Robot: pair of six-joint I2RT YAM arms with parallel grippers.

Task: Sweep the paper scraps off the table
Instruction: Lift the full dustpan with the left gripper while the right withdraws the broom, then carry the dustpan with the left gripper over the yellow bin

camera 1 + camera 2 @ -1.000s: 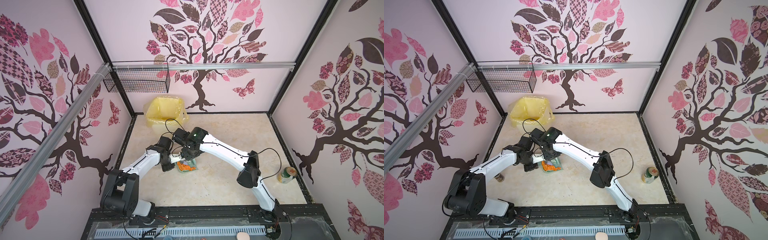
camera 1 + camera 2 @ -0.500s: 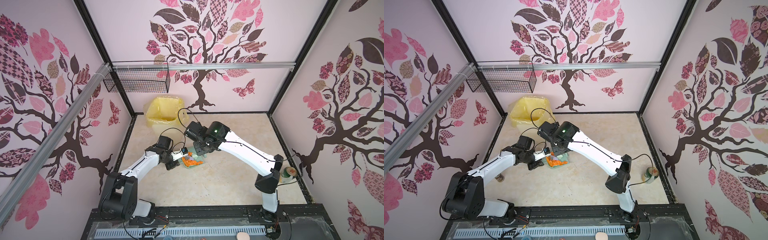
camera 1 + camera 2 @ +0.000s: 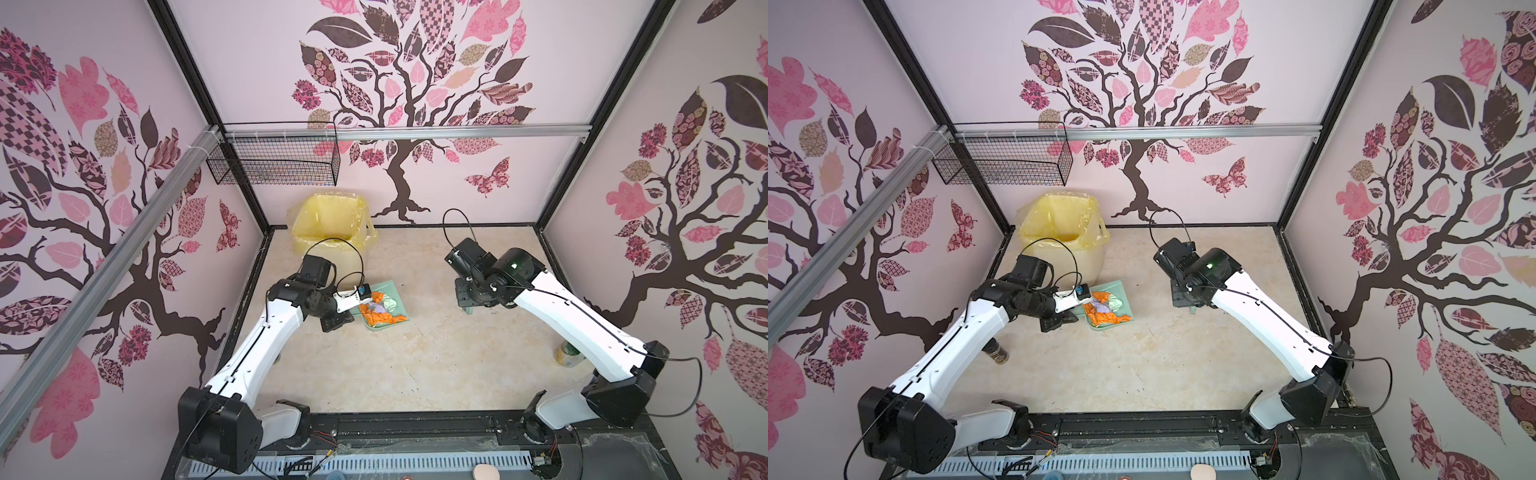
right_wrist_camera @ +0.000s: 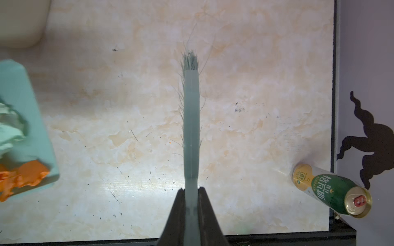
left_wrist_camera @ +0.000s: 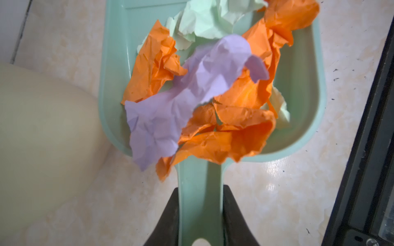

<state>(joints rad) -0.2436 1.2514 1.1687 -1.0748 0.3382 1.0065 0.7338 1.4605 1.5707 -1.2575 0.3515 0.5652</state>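
Presently we list the paper scraps (image 5: 191, 91): orange, lilac and pale green, crumpled, all heaped in the dustpan (image 5: 298, 85), with one lilac and one orange piece hanging over its rim toward the handle.

The left pincer (image 5: 200, 189) is clamped on the dustpan's handle, one finger on each side. We cannot tell whether the pan touches the worktop (image 3: 415, 361).

The right pincer (image 4: 191, 189) is clamped on the brush (image 4: 191, 117), well apart from the dustpan.

The bin (image 3: 328, 224), lined in yellow, stands in the far left corner, near the dustpan.

The can (image 4: 332, 189), green and gold, is at the worktop's right edge.
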